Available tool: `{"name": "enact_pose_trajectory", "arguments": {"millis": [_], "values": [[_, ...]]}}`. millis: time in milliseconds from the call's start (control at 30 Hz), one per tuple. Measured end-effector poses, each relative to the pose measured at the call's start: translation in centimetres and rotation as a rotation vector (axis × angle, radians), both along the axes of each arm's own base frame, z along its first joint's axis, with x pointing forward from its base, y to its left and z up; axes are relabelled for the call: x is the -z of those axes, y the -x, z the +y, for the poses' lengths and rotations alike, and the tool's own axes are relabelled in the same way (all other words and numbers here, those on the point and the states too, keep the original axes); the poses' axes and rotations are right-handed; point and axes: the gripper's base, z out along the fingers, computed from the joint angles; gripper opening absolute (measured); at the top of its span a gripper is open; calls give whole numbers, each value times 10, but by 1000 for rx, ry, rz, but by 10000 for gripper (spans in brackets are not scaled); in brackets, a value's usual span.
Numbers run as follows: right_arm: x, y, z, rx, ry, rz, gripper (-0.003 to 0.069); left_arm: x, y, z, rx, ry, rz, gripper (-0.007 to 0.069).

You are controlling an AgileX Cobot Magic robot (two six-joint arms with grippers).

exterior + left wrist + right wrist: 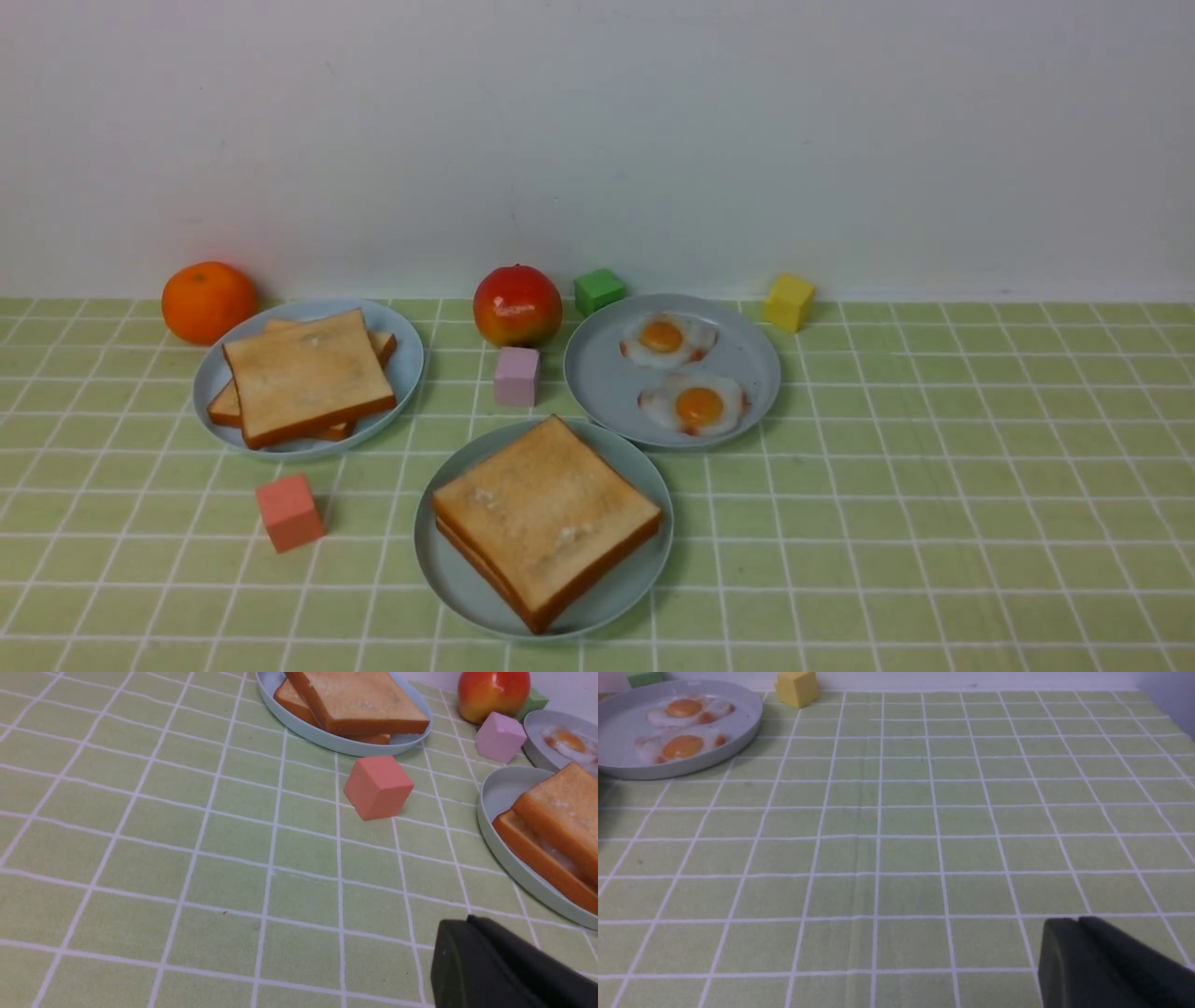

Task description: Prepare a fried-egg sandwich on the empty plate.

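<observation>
You had the green checked cloth (934, 485) under everything. The pale plate (448, 569) sat nearest you, and the fried-egg sandwich (546, 518) lay on it. Your left claw (472, 961) was pressed together; your right claw (1073, 956) was shut too. You had no writing anywhere.

My bench (934, 523) wears a pale green cloth crossed by thin white grid lines, under a plain whitish wall (597, 131). On the near mint-teal plate (448, 579) sits the golden-brown sandwich (546, 518) with darker crust; the far-left grey-blue plate (406, 359) carries golden toast (303, 373), the far-right grey-blue plate (597, 383) white eggs (695, 406) with orange yolks. Around them lie an orange fruit (208, 301), a red-yellow apple (516, 304), and green (598, 290), yellow (789, 301), lilac (516, 375) and salmon (289, 511) cubes; my fingers (495, 970) are black.
</observation>
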Motion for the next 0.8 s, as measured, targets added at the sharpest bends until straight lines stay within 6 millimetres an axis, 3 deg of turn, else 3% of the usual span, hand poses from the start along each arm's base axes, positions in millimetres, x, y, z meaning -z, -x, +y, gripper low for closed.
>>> {"name": "enact_pose_trajectory", "arguments": {"millis": [800], "values": [[0,0,0,0,0,0,83,0,0,0,-3,0,0,18]]}}
